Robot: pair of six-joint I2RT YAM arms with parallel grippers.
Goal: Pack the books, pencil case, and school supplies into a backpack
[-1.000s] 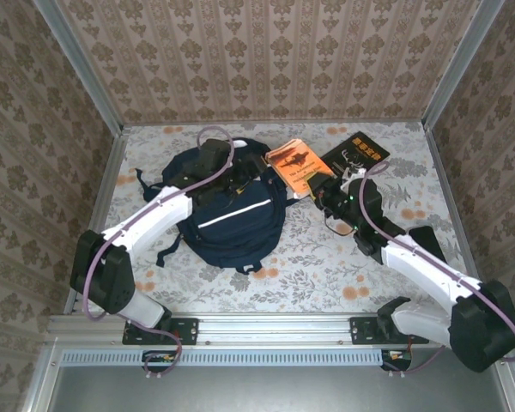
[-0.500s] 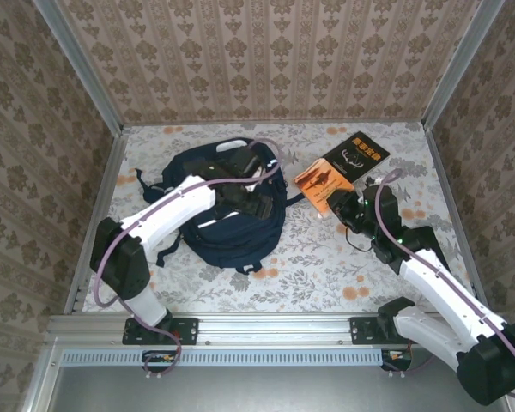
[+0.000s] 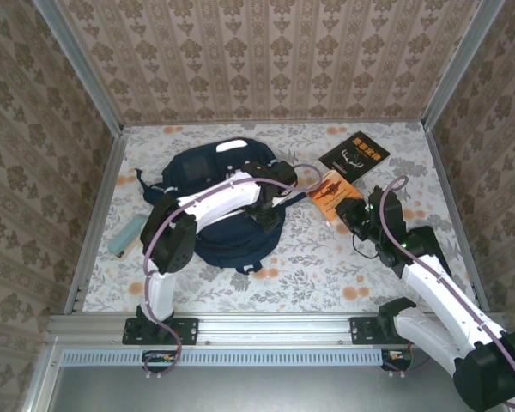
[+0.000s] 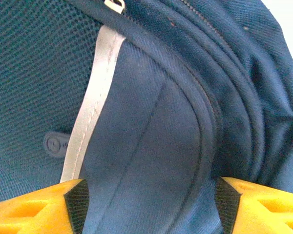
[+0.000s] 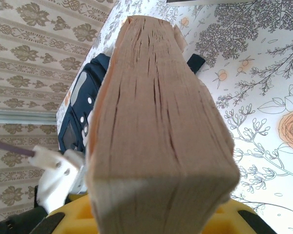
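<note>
1 orange book (image 3: 329, 190) beside backpack (image 3: 232, 245)

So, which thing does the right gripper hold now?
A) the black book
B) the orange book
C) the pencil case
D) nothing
B: the right gripper is shut on the orange book, and the right wrist view shows its page edge clamped; the black book lies apart.
</note>
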